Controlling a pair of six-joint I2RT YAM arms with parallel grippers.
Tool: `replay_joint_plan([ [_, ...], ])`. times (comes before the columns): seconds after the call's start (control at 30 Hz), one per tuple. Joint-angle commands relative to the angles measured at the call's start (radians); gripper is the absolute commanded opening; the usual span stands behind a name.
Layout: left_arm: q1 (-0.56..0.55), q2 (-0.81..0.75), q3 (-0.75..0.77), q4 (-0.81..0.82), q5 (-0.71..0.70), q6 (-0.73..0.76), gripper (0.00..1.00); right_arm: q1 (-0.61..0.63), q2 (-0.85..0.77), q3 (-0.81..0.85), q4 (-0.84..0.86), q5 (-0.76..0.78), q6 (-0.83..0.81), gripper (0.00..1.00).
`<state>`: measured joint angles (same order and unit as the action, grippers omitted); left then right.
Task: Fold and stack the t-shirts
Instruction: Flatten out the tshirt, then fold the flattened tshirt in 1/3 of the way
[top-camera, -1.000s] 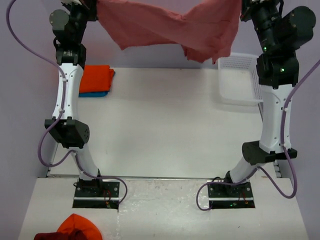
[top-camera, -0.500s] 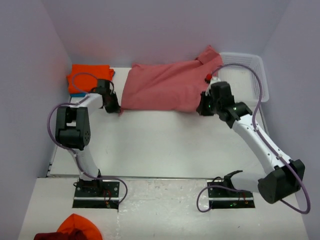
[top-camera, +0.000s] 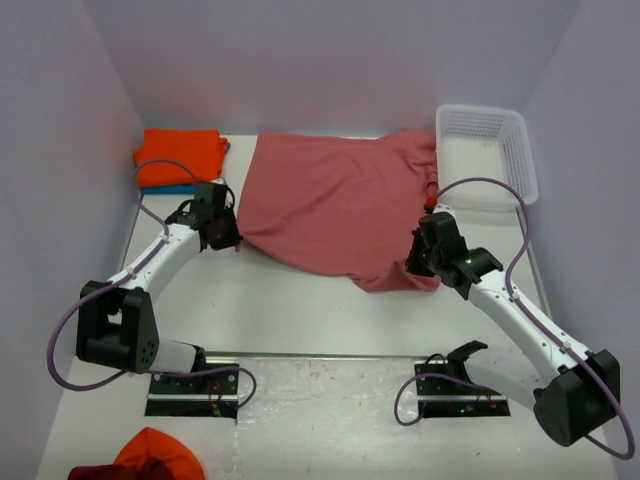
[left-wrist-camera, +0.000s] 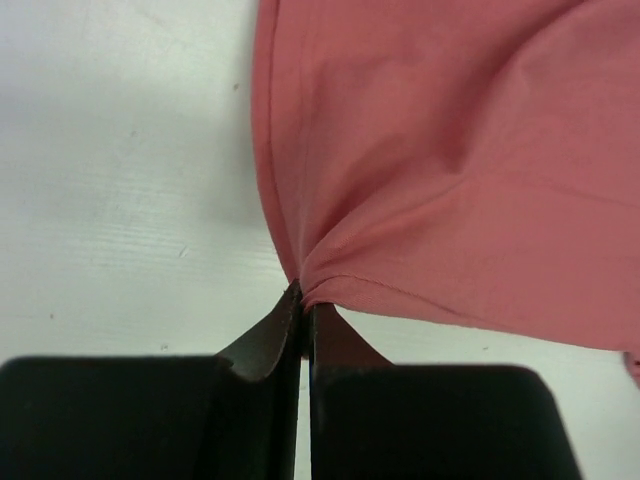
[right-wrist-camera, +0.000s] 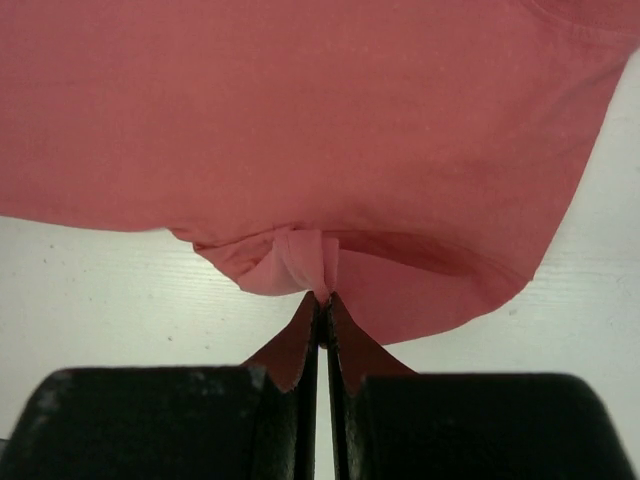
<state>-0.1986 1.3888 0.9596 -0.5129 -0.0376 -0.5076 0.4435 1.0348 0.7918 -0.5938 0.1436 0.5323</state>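
Observation:
A dusty salmon-red t-shirt lies spread on the white table in the top view. My left gripper is shut on its near left corner, seen pinched in the left wrist view. My right gripper is shut on its near right edge, where the cloth bunches between the jaws in the right wrist view. A folded bright orange t-shirt lies on a teal-blue t-shirt at the far left.
A white plastic lattice basket stands at the far right, its left rim touching the shirt. Orange and dark red cloth lies on the near shelf below the arm bases. Purple walls close the left, far and right sides.
Both grippers came down from high at the back and pulled the salmon-red shirt toward the near side, so it now lies spread flatter on the table.

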Motion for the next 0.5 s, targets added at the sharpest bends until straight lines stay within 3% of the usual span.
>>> replay_joint_plan([
  [0.0, 0.005, 0.029, -0.022, -0.059, -0.061, -0.02, 0.0, 0.004, -0.007, -0.006, -0.015, 0.071, 0.054, 0.0],
  [0.23, 0.005, 0.093, -0.013, -0.137, -0.168, -0.031, 0.0, 0.004, -0.038, -0.009, -0.133, 0.28, 0.166, 0.0],
  [0.47, 0.005, 0.079, -0.03, -0.206, -0.283, -0.069, 0.0, 0.004, -0.14, 0.046, -0.242, 0.324, 0.193, 0.0],
])
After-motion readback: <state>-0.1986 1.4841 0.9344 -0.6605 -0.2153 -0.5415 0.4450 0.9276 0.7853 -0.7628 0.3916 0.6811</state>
